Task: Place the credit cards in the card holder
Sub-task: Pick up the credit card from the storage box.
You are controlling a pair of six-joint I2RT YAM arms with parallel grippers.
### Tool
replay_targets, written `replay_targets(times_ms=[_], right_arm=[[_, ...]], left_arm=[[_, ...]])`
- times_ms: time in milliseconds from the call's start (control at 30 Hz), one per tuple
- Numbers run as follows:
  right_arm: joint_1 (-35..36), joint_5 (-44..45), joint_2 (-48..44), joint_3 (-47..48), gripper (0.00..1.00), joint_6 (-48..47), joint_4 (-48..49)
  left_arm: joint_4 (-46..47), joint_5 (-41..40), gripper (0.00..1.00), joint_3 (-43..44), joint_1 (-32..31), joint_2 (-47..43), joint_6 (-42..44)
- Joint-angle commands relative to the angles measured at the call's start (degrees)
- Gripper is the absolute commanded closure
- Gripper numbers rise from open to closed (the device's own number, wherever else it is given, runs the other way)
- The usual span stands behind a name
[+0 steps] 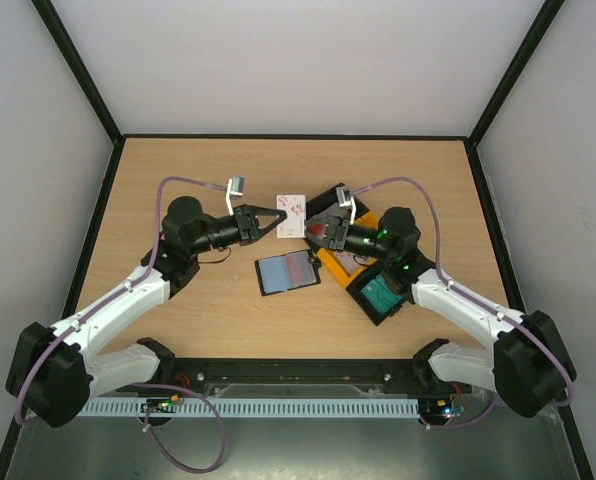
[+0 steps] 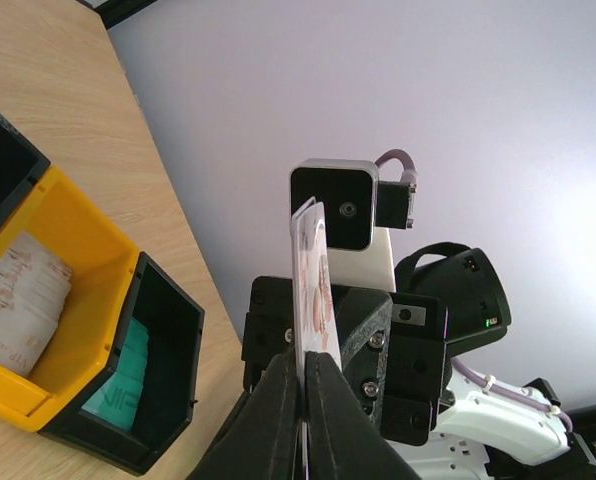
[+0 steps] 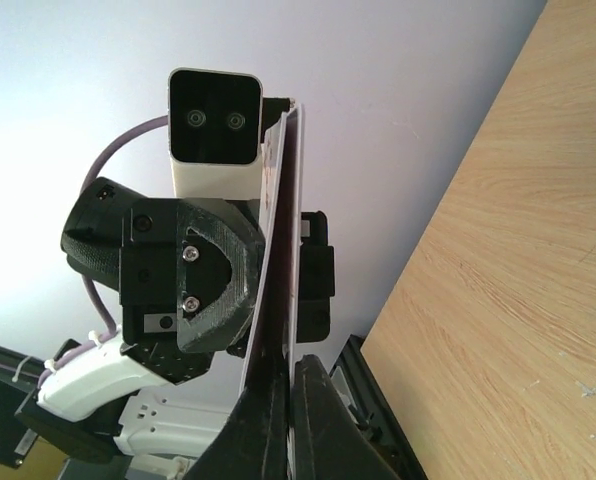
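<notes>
Two red-and-white patterned credit cards hang above the table middle, pinched from both sides. My left gripper (image 1: 281, 217) is shut on their left edges and my right gripper (image 1: 311, 230) is shut on their right edges. In the left wrist view the cards stand edge-on between my left gripper's (image 2: 305, 365) closed fingers. The right wrist view shows the same cards (image 3: 283, 230) clamped in my right gripper (image 3: 288, 375). The black card holder (image 1: 288, 270) lies open on the table just below the grippers, pale blue lining up.
Joined bins sit under the right arm: a yellow bin (image 1: 330, 264) with pale cards (image 2: 23, 295) and a black bin (image 1: 378, 295) with teal cards (image 2: 123, 385). Another black bin (image 1: 328, 195) lies behind. Black-framed walls enclose the table.
</notes>
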Motion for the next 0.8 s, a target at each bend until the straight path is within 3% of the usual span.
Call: replay_targets(times_ms=[0,267,433,667,767], right_arm=[[0.3,4.8,-4.1,1.9,0.98,0.4,0.0],[-2.8,7.8,-9.1,1.9,0.98,3.7,-2.4],[-3.1,8.0,-9.6,3.2,0.98,2.9,-6.3],[-2.7,14.0,-6.0,5.2,0.98,-13.5,-29.1],[0.2,17.5,-1.5,4.2,0.98,-18.5,-33.8]], left_arm=[[-0.8,0.4,0.95,-1.4,1.8,-0.2,-0.9],[0.0,2.2,0.91,-3.1,4.7,-1.3,-1.9],[0.4,2.6,0.98,-3.6,5.2,-1.5,-1.7],[-19.0,-10.0,0.97,-4.1,5.5,-3.7,11.6],[-23.5,-14.3,0.97,-7.6,5.5,-4.3,13.8]])
